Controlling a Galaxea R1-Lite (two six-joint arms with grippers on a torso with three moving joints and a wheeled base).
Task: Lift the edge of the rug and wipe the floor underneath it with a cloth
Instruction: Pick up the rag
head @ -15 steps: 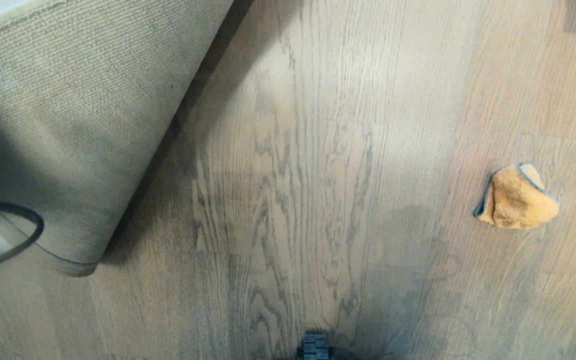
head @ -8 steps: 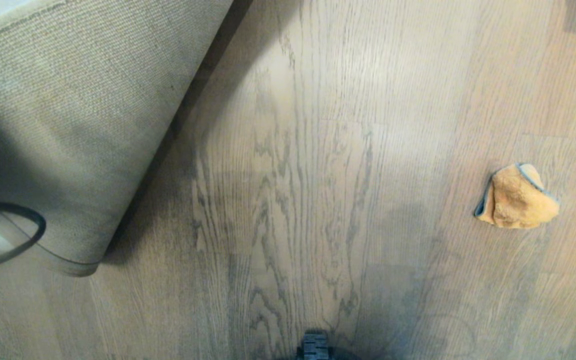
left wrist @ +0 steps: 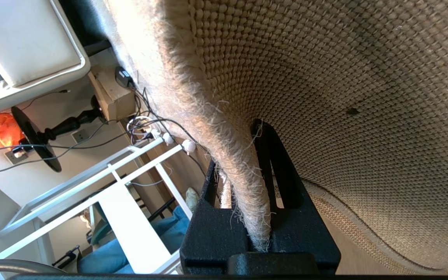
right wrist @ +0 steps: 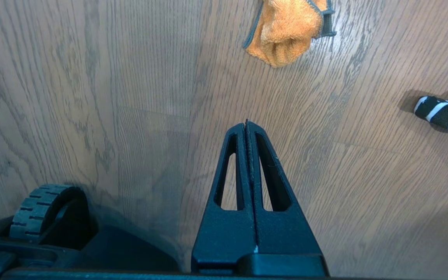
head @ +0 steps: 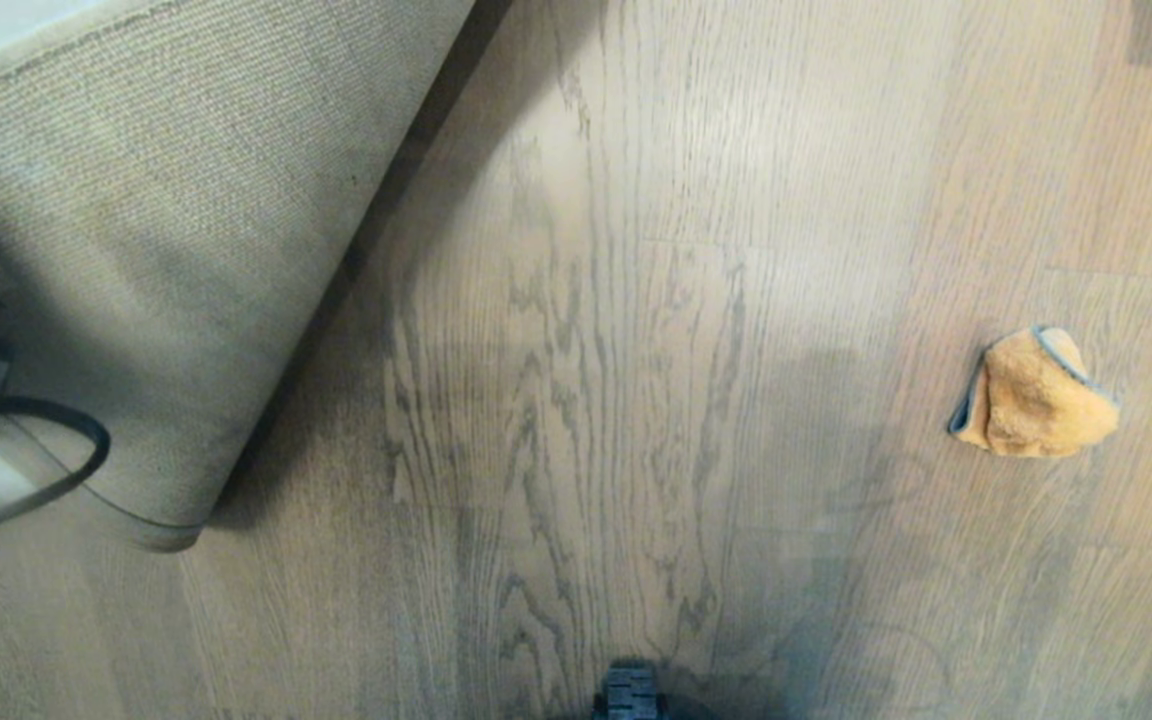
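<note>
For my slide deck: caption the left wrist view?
Left end effector clamps the lifted rug edge, its coarse woven backing exposed.

The floor (head: 636,300) is viewed from above by the head camera, looking steeply down. The left wrist camera is set close behind the left gripper (left wrist: 243,171), right against the raised rug edge (left wrist: 228,155), facing across the room. The right wrist camera is held above the floor, angled down past the right gripper (right wrist: 246,124). The cloth (head: 1034,395) is shared by the head and right wrist views.
</note>
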